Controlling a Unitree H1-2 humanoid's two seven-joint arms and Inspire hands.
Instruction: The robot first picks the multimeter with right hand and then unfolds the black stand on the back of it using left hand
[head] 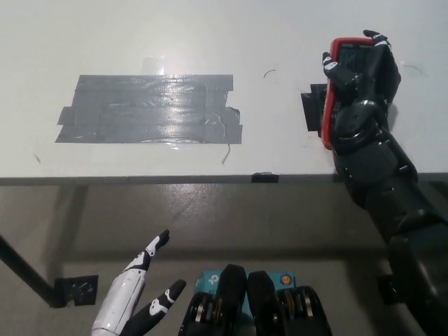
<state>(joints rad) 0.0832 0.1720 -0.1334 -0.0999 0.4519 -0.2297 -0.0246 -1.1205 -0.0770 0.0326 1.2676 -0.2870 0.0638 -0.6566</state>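
A red multimeter with a dark face lies at the right side of the white table. My black right hand covers most of it, with fingers curled over its top end and left edge. A black flap shows on the table beside the meter's left edge. My white left hand rests low at the bottom left, below the table's front edge, fingers apart and holding nothing.
A patch of grey tape strips is stuck on the table at the centre left. A small black tab sits on the table's front edge. A dark table leg runs down at the lower left.
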